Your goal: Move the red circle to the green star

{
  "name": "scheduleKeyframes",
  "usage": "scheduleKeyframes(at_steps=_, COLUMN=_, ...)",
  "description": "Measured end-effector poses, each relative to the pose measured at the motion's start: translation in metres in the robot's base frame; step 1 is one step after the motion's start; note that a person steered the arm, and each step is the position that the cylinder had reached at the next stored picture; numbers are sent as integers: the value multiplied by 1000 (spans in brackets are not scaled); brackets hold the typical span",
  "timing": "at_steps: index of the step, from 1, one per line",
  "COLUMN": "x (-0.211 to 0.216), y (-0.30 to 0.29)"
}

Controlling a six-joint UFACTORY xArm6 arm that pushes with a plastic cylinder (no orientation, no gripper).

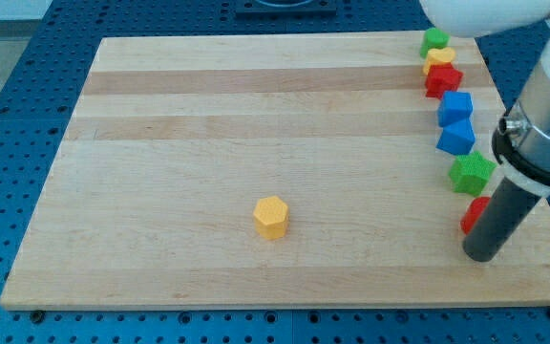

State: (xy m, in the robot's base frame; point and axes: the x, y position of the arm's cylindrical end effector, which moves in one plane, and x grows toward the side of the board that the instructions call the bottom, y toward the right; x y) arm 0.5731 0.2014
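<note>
The red circle lies near the board's right edge, partly hidden behind my rod. The green star sits just above it, close to it or touching; I cannot tell which. My tip rests on the board just below and slightly right of the red circle, and the rod leans up to the right across the circle's right side.
A column of blocks runs up the right edge above the green star: two blue blocks, a red block, a yellow block and a green block. A yellow hexagon stands alone at lower centre on the wooden board.
</note>
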Motion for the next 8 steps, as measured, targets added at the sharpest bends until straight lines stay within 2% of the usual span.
scheduleKeyframes(at_steps=2, x=0, y=20)
scheduleKeyframes(at_steps=8, x=-2, y=4)
